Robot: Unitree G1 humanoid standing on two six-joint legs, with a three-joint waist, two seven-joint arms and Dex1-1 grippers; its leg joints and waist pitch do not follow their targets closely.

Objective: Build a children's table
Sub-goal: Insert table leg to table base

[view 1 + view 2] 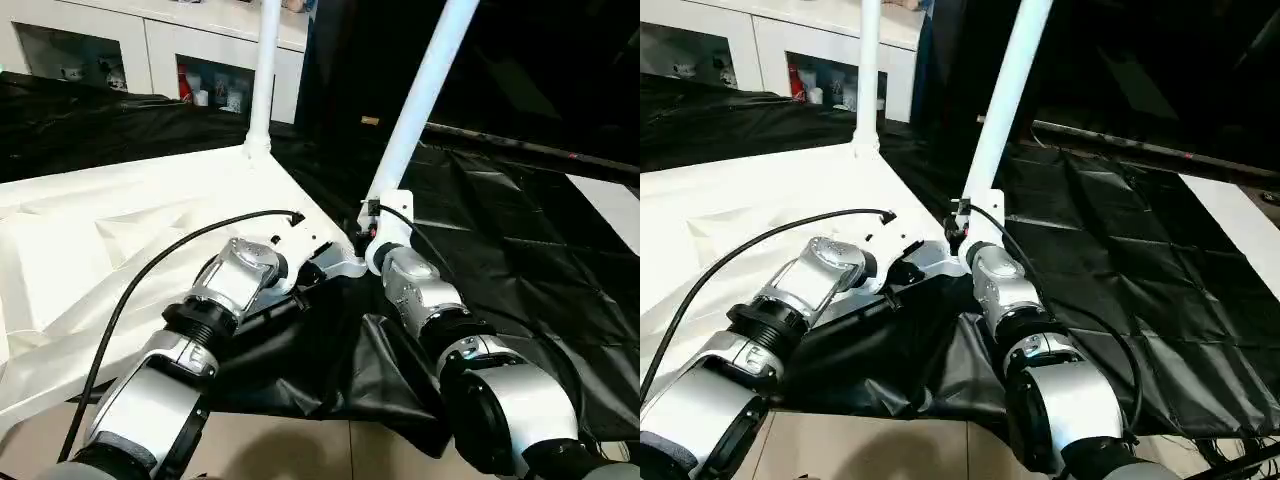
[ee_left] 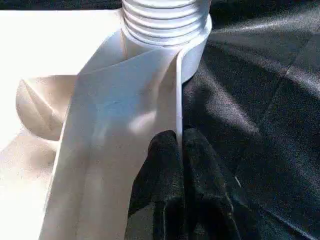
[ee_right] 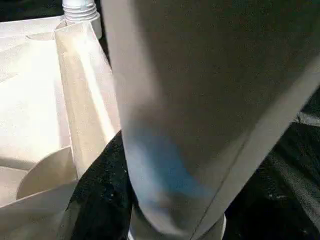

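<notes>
We see the tabletop lying underside up on the black cloth, taking up the left half of the scene, with its near right corner between our two grippers. The left gripper sits at that corner's edge: in the left wrist view its two black fingers are pressed together on the thin white rim that runs up to the threaded corner socket. The right gripper is at the base of the near leg, which rises tilted up and to the right from that corner; we cannot tell how its fingers stand, as the leg covers them in the right wrist view. A far leg stands close to upright in the tabletop's far right corner, well behind the grippers.

The tabletop is white plastic with raised ribs and sloping panels across its underside. Both legs are plain white tubes; the far one ends in a ribbed collar where it meets the top. A black cable loops over the left forearm. We can read no writing or labels on any part.
</notes>
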